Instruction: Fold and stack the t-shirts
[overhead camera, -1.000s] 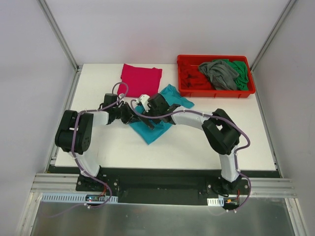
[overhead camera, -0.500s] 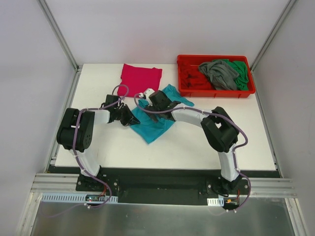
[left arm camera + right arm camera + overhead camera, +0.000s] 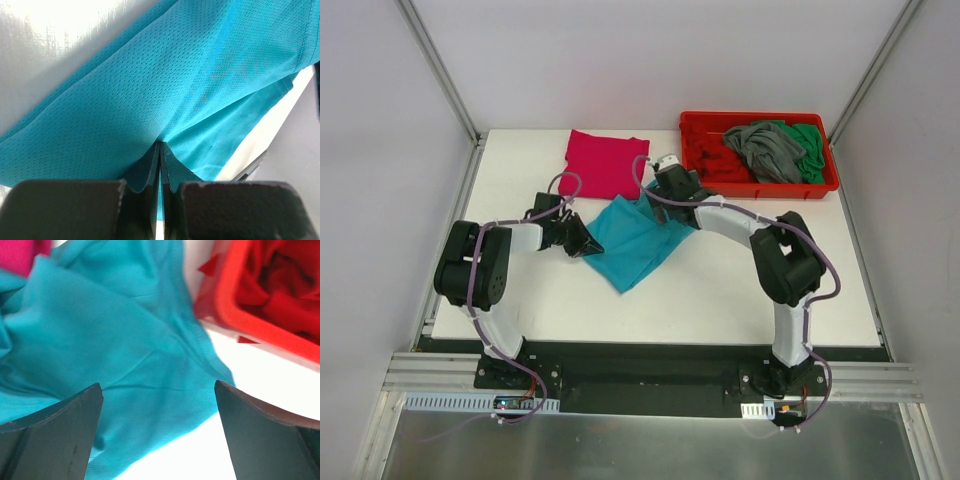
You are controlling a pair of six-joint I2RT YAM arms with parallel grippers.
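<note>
A teal-blue t-shirt point(image 3: 632, 243) lies spread on the white table. My left gripper point(image 3: 590, 246) is shut on the shirt's left edge; in the left wrist view its fingertips point(image 3: 160, 146) pinch a fold of teal cloth point(image 3: 165, 75). My right gripper point(image 3: 657, 188) is open above the shirt's far right corner, holding nothing; in the right wrist view the gripper point(image 3: 158, 388) has its jaws wide apart over the teal cloth point(image 3: 115, 340). A magenta-pink t-shirt point(image 3: 605, 162) lies folded flat at the back.
A red plastic tray point(image 3: 760, 189) stands at the back right, close to my right gripper, with grey point(image 3: 765, 148), green point(image 3: 811, 143) and red point(image 3: 708, 160) shirts in it. Its rim point(image 3: 227, 305) shows in the right wrist view. Walls close in three sides.
My right gripper has moved from the middle of the teal shirt back and right toward the tray. The shirt now lies more spread out. The left gripper has barely moved.
</note>
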